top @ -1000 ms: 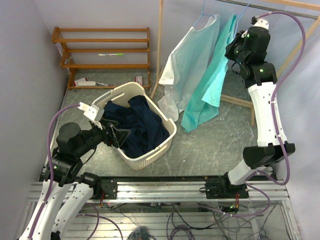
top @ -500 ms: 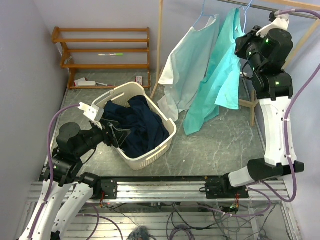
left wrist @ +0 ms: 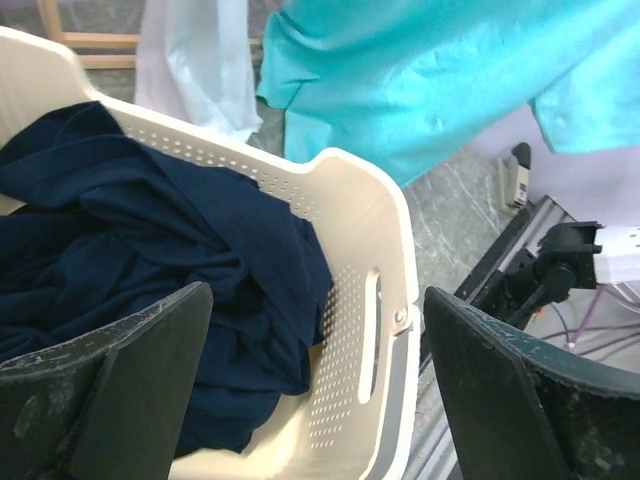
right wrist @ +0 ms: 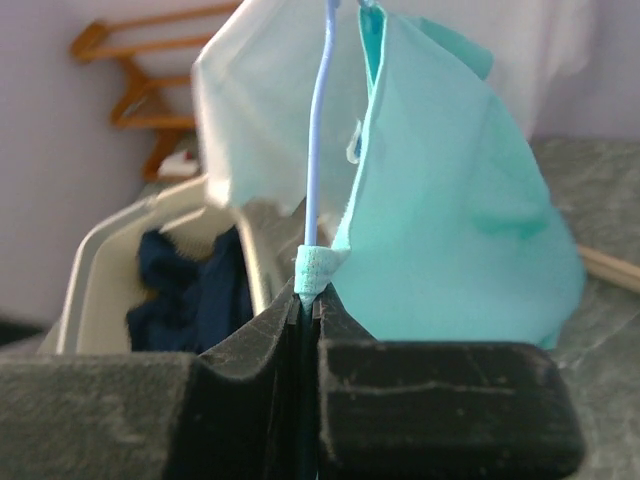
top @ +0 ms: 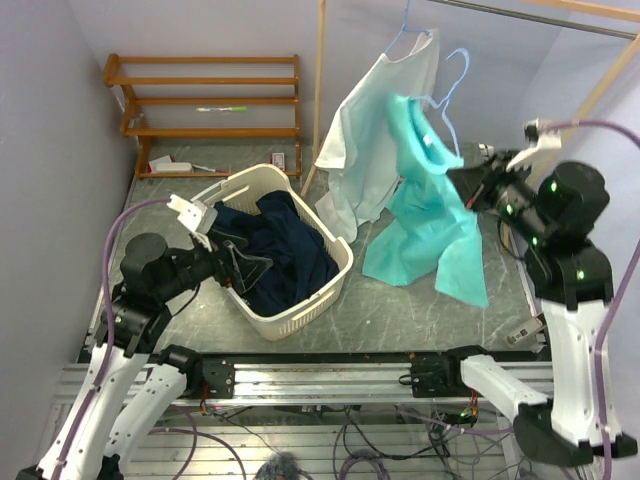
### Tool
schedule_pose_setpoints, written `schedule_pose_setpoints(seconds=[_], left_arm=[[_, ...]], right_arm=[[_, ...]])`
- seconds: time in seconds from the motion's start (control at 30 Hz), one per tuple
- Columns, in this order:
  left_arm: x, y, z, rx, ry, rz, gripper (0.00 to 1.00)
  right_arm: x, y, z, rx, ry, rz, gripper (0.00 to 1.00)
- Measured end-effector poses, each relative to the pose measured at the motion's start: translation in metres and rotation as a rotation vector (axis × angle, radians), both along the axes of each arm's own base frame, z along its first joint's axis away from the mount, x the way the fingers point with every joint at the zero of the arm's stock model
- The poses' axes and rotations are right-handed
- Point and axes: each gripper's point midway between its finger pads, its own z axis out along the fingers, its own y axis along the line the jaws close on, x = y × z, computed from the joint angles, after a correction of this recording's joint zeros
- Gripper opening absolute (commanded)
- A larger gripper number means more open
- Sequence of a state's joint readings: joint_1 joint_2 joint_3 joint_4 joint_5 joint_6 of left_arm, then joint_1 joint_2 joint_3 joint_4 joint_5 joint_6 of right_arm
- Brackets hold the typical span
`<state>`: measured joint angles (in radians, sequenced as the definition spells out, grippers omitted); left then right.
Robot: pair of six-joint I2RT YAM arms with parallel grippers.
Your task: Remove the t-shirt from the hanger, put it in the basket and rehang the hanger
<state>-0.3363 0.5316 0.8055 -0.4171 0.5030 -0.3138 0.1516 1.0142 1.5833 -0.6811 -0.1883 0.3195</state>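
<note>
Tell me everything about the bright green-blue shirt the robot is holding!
The teal t-shirt is thin, soft-looking cloth, crumpled and hanging loose in the air beside the white garment. It is still draped on a pale blue wire hanger, whose hook is off the rail. The right gripper pinches the shirt's edge together with the hanger wire, jaws shut tight. The shirt's lower end droops toward the grey floor, right of the laundry basket.

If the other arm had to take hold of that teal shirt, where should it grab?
Probably the free upper edge of the teal t-shirt, approached from the basket side. That edge is at the other end of the hanger, while the right gripper pinches shirt and light blue hanger together at the top.
</note>
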Motion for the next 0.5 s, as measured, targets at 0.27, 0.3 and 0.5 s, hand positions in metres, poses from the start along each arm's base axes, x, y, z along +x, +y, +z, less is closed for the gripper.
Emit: schedule_pose_setpoints(seconds=[0.27,0.3,0.5], left_arm=[[-0.003,-0.039,0.049,-0.118,-0.024,-0.247,0.62],[-0.005,-0.044,0.068,-0.152,-0.062,-0.29,0.67],[-0.022,-0.058,0.157,-0.285,-0.254,-0.471,0.88]], right_arm=[[-0.096,0.052,-0.029,0.018,-0.029,0.429,0.0],[-0.105,0.056,-0.03,0.016,-0.033,0.472,0.0],[-0.134,0.067,-0.037,0.004,-0.021,0.608,0.0]])
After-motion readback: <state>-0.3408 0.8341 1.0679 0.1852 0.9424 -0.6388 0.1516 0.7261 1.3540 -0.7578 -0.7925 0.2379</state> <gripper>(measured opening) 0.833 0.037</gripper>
